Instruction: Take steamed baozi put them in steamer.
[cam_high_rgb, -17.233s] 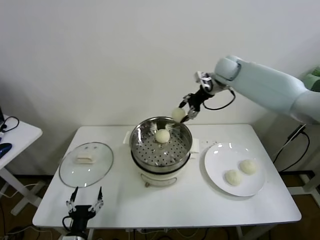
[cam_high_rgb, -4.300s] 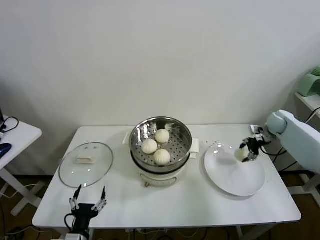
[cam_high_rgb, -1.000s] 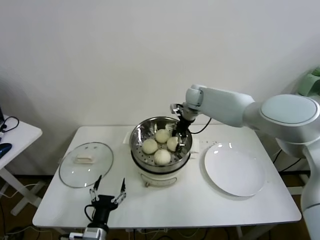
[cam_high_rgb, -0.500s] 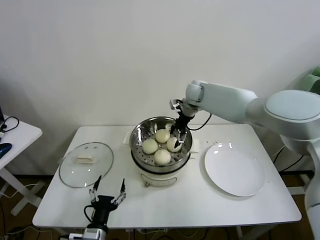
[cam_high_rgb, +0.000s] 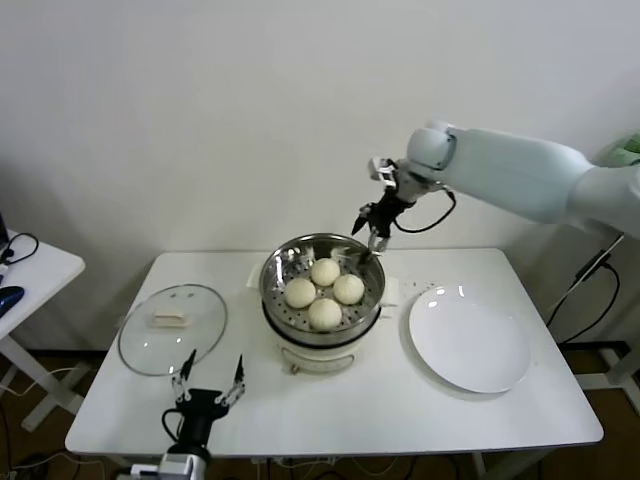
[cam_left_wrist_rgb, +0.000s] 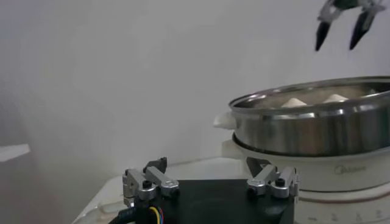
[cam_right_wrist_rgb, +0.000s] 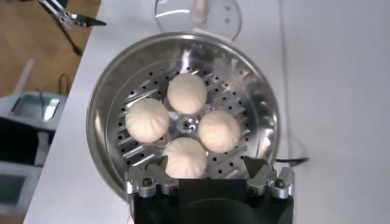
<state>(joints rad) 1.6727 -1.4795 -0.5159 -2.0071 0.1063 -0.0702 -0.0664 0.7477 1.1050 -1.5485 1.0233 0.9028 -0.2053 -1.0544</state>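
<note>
A white plate (cam_high_rgb: 469, 345) lay on the white table (cam_high_rgb: 380, 405), below and to the right of the raised right jaws, while a glass lid (cam_high_rgb: 172, 328) rested just beyond the low left jaws.

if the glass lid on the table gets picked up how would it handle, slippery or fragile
The glass lid looks smooth and shiny, so it is probably slippery at the rim. Being glass, it is likely fragile and heavier than it looks. It lies flat, so a hand would probably grip best at its pale center knob.
</note>
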